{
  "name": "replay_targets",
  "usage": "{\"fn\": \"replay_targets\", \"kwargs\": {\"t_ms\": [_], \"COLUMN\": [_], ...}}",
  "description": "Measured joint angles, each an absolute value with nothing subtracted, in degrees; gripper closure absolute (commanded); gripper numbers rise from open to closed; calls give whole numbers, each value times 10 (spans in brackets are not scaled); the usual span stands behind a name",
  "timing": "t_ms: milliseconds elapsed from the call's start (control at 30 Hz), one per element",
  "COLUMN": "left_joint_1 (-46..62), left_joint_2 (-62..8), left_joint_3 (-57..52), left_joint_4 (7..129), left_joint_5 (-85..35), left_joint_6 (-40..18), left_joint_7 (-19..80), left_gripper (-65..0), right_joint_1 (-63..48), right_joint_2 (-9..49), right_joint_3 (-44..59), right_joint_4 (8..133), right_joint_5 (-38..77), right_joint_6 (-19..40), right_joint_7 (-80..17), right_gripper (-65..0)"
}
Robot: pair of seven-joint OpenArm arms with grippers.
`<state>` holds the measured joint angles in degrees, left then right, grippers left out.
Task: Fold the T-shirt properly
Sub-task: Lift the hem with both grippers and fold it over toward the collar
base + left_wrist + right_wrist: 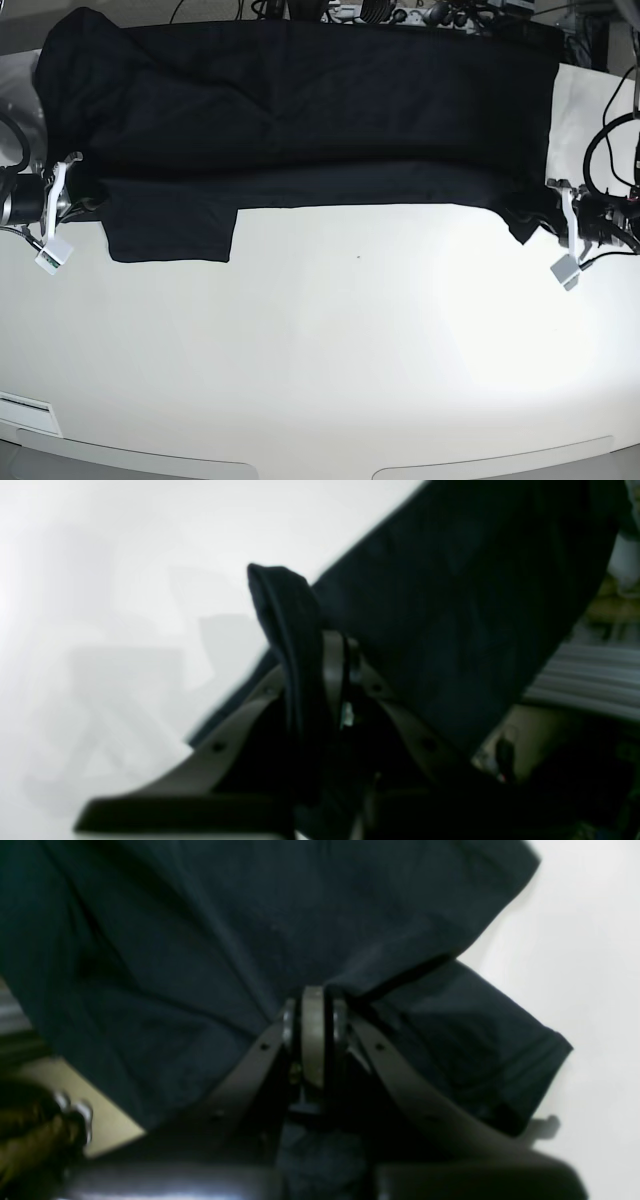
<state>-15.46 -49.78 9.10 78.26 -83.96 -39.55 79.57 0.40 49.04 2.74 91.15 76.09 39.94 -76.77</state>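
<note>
The T-shirt (300,110) is being held stretched out across the far part of the white surface (330,340), between the two end effectors, so that the cloth is being kept flat and free of bumps for a fold. The left end effector (320,645) is being kept closed on a bunched bit of the T-shirt's edge, and a small tuft of black cloth is being seen poking up past its tips. The right end effector (314,1005) is being kept closed on the cloth too, at the other end, with folds of the T-shirt (210,940) spreading away in front of it. A short sleeve (168,232) is being seen lying flat on the surface, just beside the right end effector and a little nearer to the front. The two grips are being set well apart, probably so that the long edge is being pulled tight like a line. One layer of cloth is being seen lying over another along the middle, so a fold is likely being made already. Care is being needed, since a thin pinch of cloth could be slipping out.
</note>
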Motion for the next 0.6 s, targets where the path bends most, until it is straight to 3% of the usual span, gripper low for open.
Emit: {"fn": "replay_targets", "kwargs": {"t_ms": [167, 433, 467, 533, 600], "left_joint_1": [-120, -92, -82, -63, -49], "left_joint_2": [-522, -530, -530, -530, -530], "left_joint_3": [92, 92, 92, 92, 92], "left_joint_4": [859, 863, 863, 863, 863], "left_joint_5": [-840, -841, -841, -841, -840], "left_joint_6": [-395, -395, -395, -396, -395], "left_joint_7": [795, 793, 795, 795, 795], "left_gripper": [0, 0, 0, -35, -207], "right_joint_1": [4, -11, -13, -12, -6], "right_joint_2": [490, 488, 487, 487, 488], "right_joint_3": [27, 27, 27, 27, 27], "right_joint_4": [912, 912, 912, 912, 912], "right_joint_5": [761, 726, 726, 725, 725], "right_joint_6": [399, 399, 399, 399, 399], "right_joint_7": [-787, -785, -786, -787, -787], "right_gripper": [0, 0, -18, -163, -315]}}
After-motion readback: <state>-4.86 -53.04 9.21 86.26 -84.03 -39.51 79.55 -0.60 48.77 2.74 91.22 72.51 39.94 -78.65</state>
